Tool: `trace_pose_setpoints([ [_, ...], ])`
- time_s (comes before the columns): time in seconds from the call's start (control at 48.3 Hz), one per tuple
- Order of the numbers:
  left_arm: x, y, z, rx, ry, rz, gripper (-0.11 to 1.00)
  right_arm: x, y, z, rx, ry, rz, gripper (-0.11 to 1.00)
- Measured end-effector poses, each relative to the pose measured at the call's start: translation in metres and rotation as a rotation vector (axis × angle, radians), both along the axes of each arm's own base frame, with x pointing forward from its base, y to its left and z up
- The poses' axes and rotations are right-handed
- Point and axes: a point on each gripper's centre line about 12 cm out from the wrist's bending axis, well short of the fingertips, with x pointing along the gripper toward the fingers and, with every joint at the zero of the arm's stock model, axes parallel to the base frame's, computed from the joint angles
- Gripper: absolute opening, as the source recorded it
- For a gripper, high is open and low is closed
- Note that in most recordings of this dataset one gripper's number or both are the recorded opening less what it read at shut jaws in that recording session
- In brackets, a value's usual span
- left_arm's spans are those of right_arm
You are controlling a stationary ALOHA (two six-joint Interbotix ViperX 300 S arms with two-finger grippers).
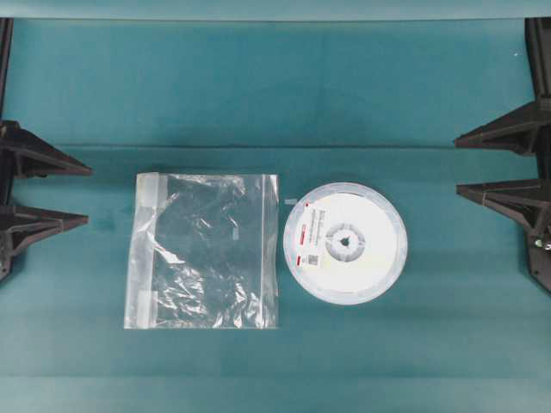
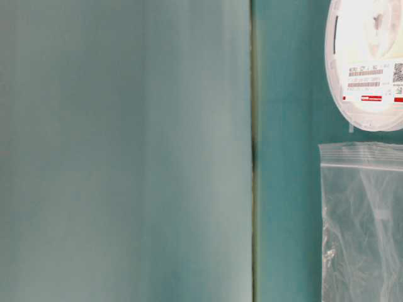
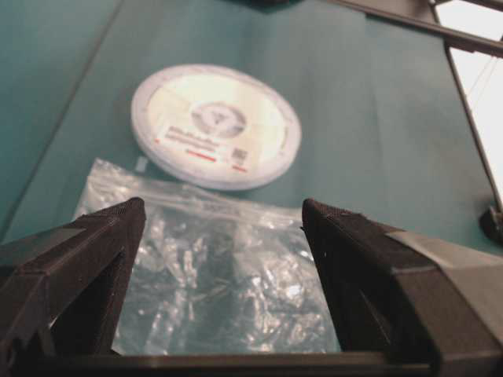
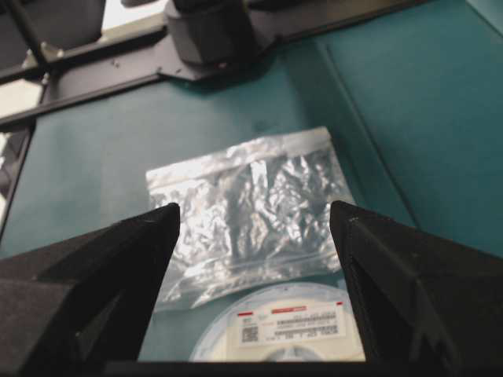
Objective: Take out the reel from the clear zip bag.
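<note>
Reel [image 1: 345,243] flat on teal table [image 1: 275,86], outside bag [image 1: 203,250], just beside bag's right edge, not touching. Bag flat, crinkled, zip strip on side away from reel. Left gripper [image 1: 86,194] and right gripper [image 1: 458,167] both wide, holding nothing, well apart from bag.

Crinkled glossy clear zip bag [image 1: 203,250], smooth white plastic reel [image 1: 344,243], matt teal table [image 1: 275,95].

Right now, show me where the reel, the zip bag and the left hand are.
reel [image 1: 344,243]: overhead view, on its central hub.
clear zip bag [image 1: 202,251]: overhead view, on the crinkled middle of the bag.
left hand [image 3: 224,228]: left wrist view, midway between its open fingertips.
</note>
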Motion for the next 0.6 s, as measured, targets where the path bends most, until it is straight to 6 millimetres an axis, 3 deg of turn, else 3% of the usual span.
trace_pose_setpoints([
  [0.6, 0.0000, 0.0000, 0.0000, -0.001, 0.000, 0.000, 0.88, -0.0001, 0.0003, -0.0019, 0.000, 0.005, 0.002, 0.92],
])
